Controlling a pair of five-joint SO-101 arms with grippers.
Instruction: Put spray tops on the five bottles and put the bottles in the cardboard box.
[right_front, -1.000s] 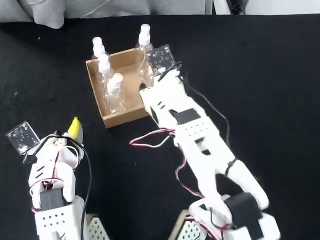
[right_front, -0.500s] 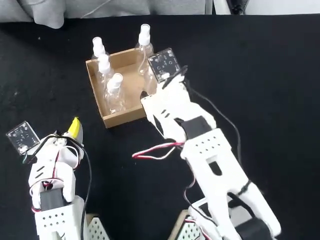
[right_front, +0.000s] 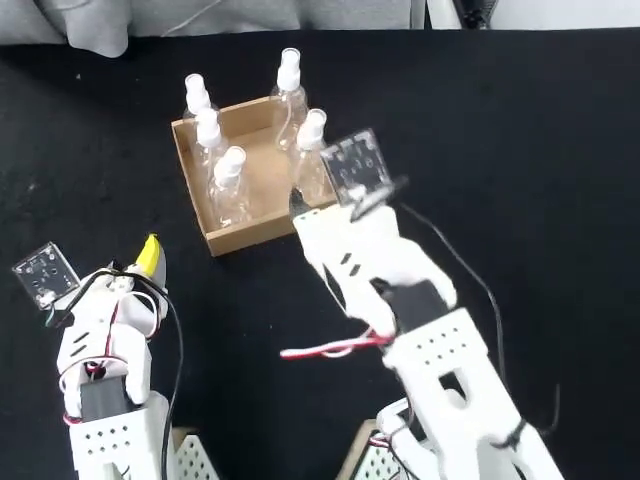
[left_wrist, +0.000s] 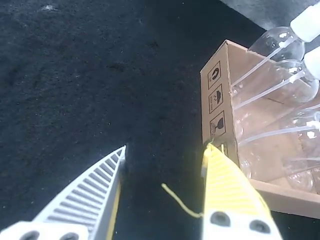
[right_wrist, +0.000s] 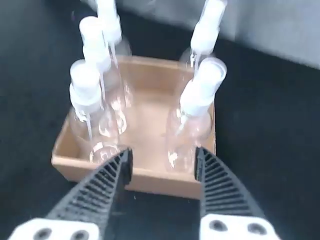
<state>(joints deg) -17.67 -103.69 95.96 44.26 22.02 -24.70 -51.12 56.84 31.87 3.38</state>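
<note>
Toward the table's (right_front: 540, 150) near left corner, the left tool (right_front: 150, 256) sits low over the black surface. The high view gives little more than its yellow finger, while the left wrist view shows the left tool (left_wrist: 165, 150) spread wide with nothing between its grey and yellow fingers, pointed at the bare black cloth left of the cardboard box (left_wrist: 218, 100). The cardboard box (right_front: 190, 180) lies toward the far edge, left of the middle. Five clear bottles (right_front: 230, 185) stand upright at it, each wearing a white spray top (right_front: 312, 128). From above, the two farthest spray tops reach past the box's far rim, but those bottles stand just inside the far wall. At the box's near right corner, the right arm's camera board hides most of the right tool (right_front: 298, 205) from above. The right wrist view fills that in: the right tool (right_wrist: 162, 155) is spread, its dark fingertips just before the box's near wall (right_wrist: 145, 179), pinching nothing, with the nearest right-hand bottle (right_wrist: 192, 122) standing inside the box beyond the gap.
</note>
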